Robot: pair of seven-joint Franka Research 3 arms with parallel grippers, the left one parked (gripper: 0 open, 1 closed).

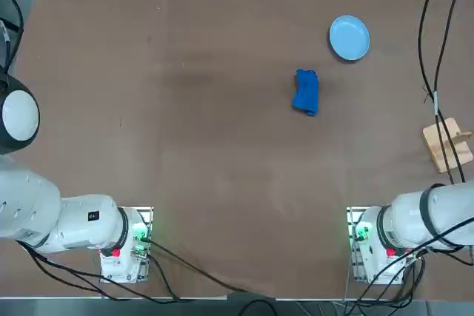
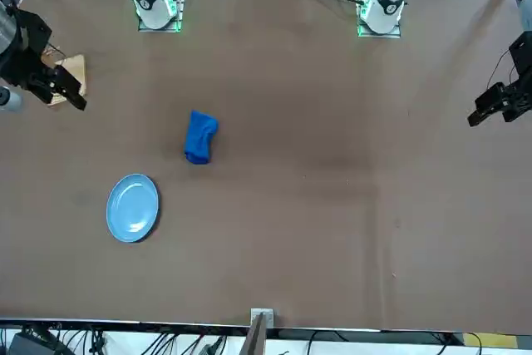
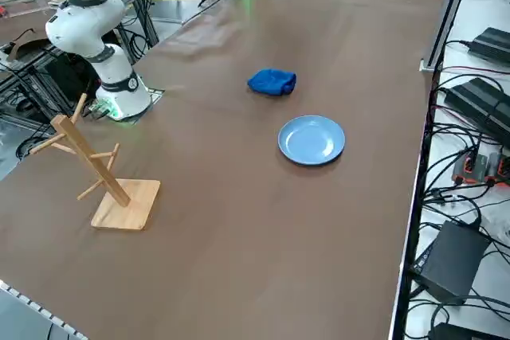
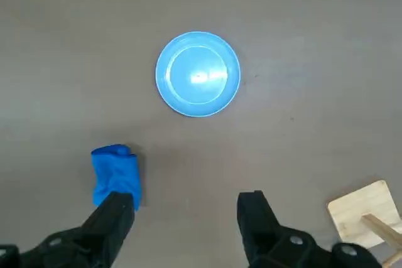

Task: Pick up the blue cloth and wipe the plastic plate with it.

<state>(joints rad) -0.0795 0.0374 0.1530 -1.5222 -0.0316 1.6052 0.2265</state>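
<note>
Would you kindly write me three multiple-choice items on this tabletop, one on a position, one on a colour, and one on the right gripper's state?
1. Where does the blue cloth lie?
A. on the plastic plate
B. on the table, apart from the plate
C. in the gripper

2. What colour is the plastic plate?
A. light blue
B. red
C. green

3. How does the right gripper stand?
A. shut on the cloth
B. shut on the plate
C. open, holding nothing

Answers: 1 B, bare table shows between cloth and plate; 2 A, it is paler than the cloth; 3 C, the wrist view shows its fingers spread above the table with nothing between them.
</note>
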